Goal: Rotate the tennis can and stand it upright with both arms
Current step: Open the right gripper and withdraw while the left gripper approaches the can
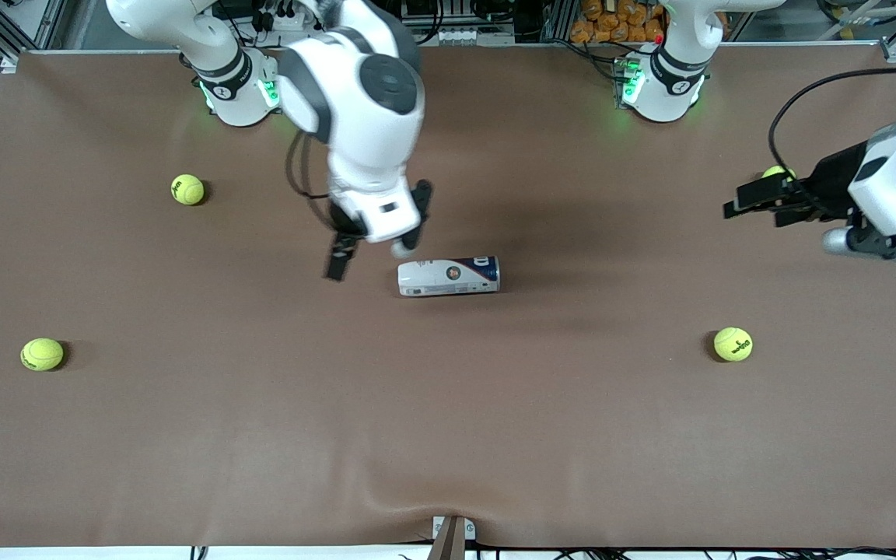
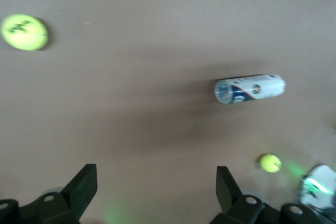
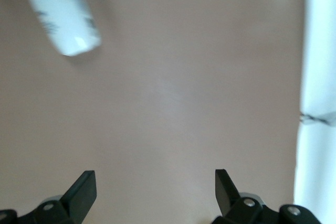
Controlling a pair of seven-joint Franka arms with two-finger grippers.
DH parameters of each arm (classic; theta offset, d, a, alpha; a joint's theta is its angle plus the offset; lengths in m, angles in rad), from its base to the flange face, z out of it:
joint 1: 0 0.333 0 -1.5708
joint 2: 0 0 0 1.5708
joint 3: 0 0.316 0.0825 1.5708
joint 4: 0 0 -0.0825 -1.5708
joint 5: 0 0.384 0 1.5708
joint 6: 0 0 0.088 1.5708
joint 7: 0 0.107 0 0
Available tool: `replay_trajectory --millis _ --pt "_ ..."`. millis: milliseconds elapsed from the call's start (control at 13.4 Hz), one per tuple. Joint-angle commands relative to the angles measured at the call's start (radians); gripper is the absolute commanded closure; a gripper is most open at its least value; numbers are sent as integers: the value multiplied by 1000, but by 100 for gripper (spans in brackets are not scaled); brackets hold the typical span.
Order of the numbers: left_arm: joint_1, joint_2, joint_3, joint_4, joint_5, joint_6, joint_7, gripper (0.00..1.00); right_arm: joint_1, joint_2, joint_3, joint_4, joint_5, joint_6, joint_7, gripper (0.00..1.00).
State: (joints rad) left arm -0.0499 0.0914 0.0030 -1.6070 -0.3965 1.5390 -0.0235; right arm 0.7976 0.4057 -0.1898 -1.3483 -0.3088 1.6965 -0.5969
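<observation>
On the desk (image 1: 448, 435) the can (image 1: 449, 277) is laid mid-desk; the right hand (image 1: 378, 233) is spread empty over it, the left hand (image 1: 759, 202) open and empty over the left arm's end.

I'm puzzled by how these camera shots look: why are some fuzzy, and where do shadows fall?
Front view: sharp, evenly lit; a soft shadow spreads on the brown table around the tennis can. Left wrist view: smeared and soft, the can and a tennis ball fuzzy-edged, with broad dark shadow bands. Right wrist view: soft, the can's end hazy, a washed-out white strip along one edge.

Both arms hang raised, right gripper (image 1: 376, 233) and left gripper (image 1: 743, 201) jaws wide.
</observation>
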Motion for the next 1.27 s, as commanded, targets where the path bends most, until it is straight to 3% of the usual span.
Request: replay_trajectory --millis 0,149,373,672,821,971,1195 --pt "2 28 -2 -19 -106 13 1 0 -5 19 -118 92 -13 -41 6 0" --pt "-1 42 -5 -71 -162 73 4 0 -17 -1 -204 127 16 -83 9 0" --pt "-1 71 -40 -125 -264 139 22 0 -75 -86 -322 130 144 -107 12 0" --pt "4 83 -48 -258 -448 202 166 0 -150 -113 -419 130 305 -167 17 0" --pt "-1 84 -49 -313 -485 245 215 0 -185 -113 -457 130 361 -186 46 0" --pt "2 79 -110 -375 -515 346 249 0 -221 -111 -462 129 398 -205 119 0" --pt "-1 85 -149 -451 -622 446 315 0 -228 -120 -456 124 427 -253 299 0"
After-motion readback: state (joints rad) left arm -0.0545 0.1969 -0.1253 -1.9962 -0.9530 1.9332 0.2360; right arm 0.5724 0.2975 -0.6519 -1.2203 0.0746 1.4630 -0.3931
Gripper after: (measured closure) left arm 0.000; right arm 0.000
